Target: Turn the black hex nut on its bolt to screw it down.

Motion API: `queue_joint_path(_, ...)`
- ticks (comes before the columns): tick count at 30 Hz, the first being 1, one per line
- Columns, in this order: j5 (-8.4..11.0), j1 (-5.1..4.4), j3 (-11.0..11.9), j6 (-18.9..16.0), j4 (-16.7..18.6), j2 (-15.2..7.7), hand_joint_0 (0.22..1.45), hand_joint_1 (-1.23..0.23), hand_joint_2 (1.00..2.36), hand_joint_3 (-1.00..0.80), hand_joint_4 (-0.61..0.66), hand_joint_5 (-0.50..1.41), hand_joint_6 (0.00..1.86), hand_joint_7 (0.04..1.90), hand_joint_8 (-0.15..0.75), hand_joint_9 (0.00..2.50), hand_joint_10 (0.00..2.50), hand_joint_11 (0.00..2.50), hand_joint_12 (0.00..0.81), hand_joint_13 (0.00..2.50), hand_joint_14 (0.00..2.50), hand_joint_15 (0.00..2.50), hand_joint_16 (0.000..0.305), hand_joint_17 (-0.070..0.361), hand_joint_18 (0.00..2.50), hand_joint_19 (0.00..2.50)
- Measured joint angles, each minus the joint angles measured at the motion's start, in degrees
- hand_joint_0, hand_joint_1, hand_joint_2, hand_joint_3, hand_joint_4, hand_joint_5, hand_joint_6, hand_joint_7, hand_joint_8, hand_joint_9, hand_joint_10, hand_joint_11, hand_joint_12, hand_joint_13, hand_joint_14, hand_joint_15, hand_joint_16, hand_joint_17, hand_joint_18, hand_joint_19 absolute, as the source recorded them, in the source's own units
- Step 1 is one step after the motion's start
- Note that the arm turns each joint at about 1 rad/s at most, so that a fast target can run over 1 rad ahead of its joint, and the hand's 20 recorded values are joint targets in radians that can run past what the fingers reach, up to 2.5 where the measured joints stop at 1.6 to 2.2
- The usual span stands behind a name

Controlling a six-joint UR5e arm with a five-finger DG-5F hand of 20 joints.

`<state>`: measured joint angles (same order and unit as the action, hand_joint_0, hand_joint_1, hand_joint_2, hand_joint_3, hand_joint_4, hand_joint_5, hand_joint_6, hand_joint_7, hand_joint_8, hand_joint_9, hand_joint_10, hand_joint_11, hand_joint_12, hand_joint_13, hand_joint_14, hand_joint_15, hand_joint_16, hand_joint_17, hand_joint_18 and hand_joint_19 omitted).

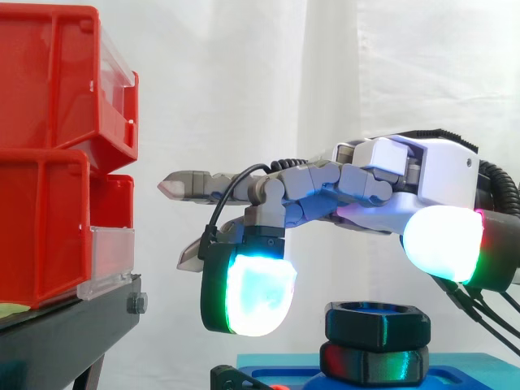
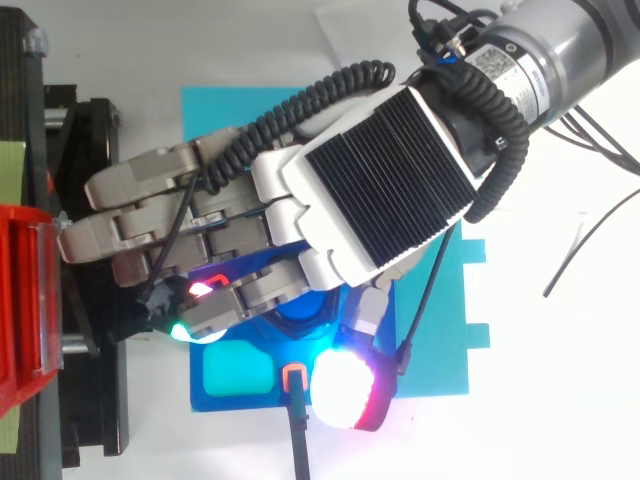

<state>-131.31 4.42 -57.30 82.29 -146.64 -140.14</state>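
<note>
Two red bins [image 1: 49, 154] stacked on the black stand [image 1: 65, 333] close off the 9 o'clock side in the side view, leaving a strip of open room before the outstretched fingers. The black hex nut [image 1: 378, 322] sits at 6 o'clock under the hand [image 1: 406, 175], atop a second dark hex piece [image 1: 374, 363] on the blue base [image 2: 240, 375], which lies on a cyan sheet [image 2: 445, 350]. The hand is spread wide and holds nothing. Most fingers reach level toward 9 o'clock. One bends down, its glowing pad [image 1: 256, 296] at the nut's 9 o'clock and apart from it. The thumb pad [image 1: 443, 244] hangs at the nut's 1 o'clock. From above, the arm enters from 2 o'clock.
</note>
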Motion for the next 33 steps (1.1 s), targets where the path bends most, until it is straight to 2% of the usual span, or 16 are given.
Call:
queue_joint_path(12,0.37,-0.68,-0.06,0.32,-1.16,0.41,0.45,-0.15,1.0,-0.5,0.27,-0.12,0.52,1.18,0.329,0.56,0.0,0.21,0.381,0.17,0.0,0.03,0.059,0.132,0.04,0.17)
queue_joint_path(15,0.68,-0.88,-0.07,0.47,-1.72,0.44,0.45,-0.16,1.0,-0.5,0.28,-0.13,0.56,1.1,0.324,0.57,0.0,0.22,0.381,0.2,0.0,0.04,0.059,0.133,0.06,0.18)
queue_joint_path(17,0.78,-0.98,-0.08,0.57,-2.09,0.46,0.45,-0.16,1.0,-0.5,0.28,-0.15,0.63,0.98,0.323,0.58,0.0,0.24,0.378,0.22,0.0,0.04,0.059,0.134,0.09,0.18)
queue_joint_path(21,0.86,-1.19,-0.09,0.66,-2.64,0.43,0.45,-0.16,1.0,-0.5,0.28,-0.15,0.69,0.9,0.325,0.59,0.01,0.25,0.379,0.23,0.0,0.05,0.059,0.133,0.1,0.18)
queue_joint_path(33,0.86,-1.41,-0.14,0.61,-2.78,0.4,0.46,-0.18,1.0,-0.5,0.28,-0.13,0.79,0.9,0.341,0.67,0.01,0.28,0.378,0.27,0.0,0.04,0.059,0.132,0.15,0.17)
